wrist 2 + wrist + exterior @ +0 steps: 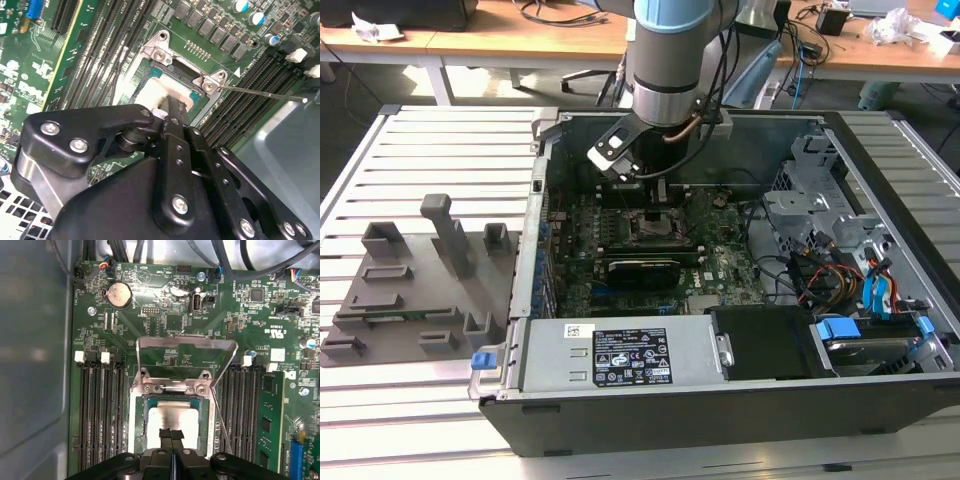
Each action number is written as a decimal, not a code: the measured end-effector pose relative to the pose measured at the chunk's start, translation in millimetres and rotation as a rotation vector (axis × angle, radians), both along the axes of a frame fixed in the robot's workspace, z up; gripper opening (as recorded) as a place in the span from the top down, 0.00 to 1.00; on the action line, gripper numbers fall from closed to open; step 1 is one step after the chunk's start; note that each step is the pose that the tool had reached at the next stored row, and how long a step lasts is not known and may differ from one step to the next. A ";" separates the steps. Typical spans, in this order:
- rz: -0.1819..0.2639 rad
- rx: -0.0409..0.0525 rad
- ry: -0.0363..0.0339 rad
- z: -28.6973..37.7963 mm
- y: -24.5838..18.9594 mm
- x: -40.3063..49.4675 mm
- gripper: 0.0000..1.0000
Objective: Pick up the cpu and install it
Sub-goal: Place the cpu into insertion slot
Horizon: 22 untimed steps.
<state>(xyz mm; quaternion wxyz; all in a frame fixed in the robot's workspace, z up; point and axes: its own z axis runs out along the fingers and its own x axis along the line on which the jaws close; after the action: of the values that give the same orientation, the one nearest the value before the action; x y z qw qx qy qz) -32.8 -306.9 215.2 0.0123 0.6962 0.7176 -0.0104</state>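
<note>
Black gripper (171, 434) sits right up close in the first wrist view, fingers pinched together with no gap, tips over the middle of the cpu (157, 420). The cpu lies flat in the socket (135, 410), with the load plate (186, 346) flipped up and the thin lever (222, 432) just beside it. Memory slots (100, 410) flank both sides. In the exterior view the arm (670, 50) reaches into the open PC case (720, 410). The power supply (620, 355) is at 6 o'clock from the socket, and the grey fixture plate (410, 290) is at 9 o'clock, outside the case.
</note>
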 end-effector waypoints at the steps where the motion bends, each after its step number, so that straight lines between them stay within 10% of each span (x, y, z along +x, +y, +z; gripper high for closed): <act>1: 0.000 0.0001 -0.0001 -0.5 -1.1 0.0 0.89; 17: 0.001 -0.0250 0.0090 -11.1 -1.7 20.1 0.89; 22: 0.002 -0.0290 0.0091 -3.4 -0.6 22.2 0.89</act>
<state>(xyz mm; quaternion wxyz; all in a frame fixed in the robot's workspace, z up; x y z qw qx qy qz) -10.6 -307.5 211.8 0.0191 0.6953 0.7181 -0.0240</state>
